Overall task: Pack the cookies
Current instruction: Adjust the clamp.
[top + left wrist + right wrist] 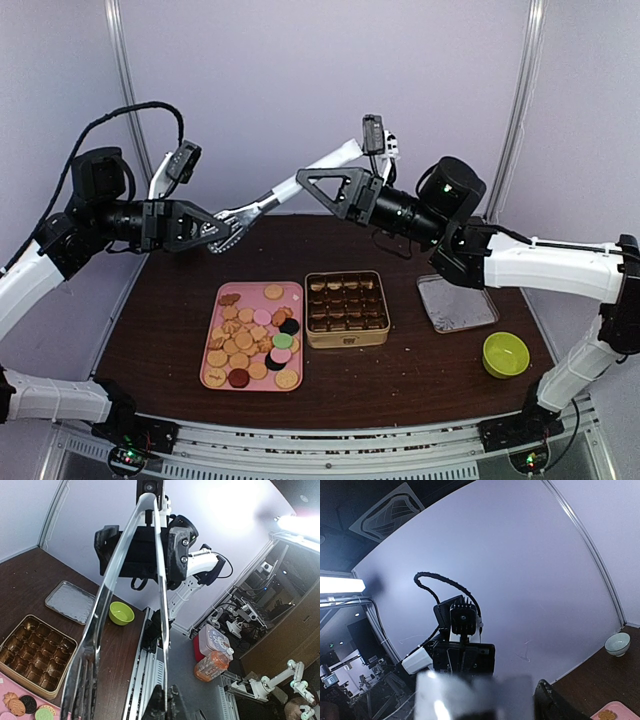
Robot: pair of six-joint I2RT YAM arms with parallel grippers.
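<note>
While cookies [252, 340] fill pink tray [294, 300] (long axis near-far), left claw [222, 232] grips tongs [262, 205], right claw [315, 190] unclear.

Left wrist view: the cookies [17, 705] are cropped to a few pieces at the bottom-left corner, and the pink tray [5, 687] is almost wholly cut off there. The tin [35, 650] is clipped by the left edge. The tips of the metal tongs [95, 645] are lost below the frame. The right gripper [145, 545] is partly hidden behind the tongs, so its jaw spacing cannot be told.

Right wrist view: a blurred shiny mass [465, 695] is cropped at the bottom and cannot be identified. Only one dark finger [555, 702] is seen, and it is cut off.
</note>
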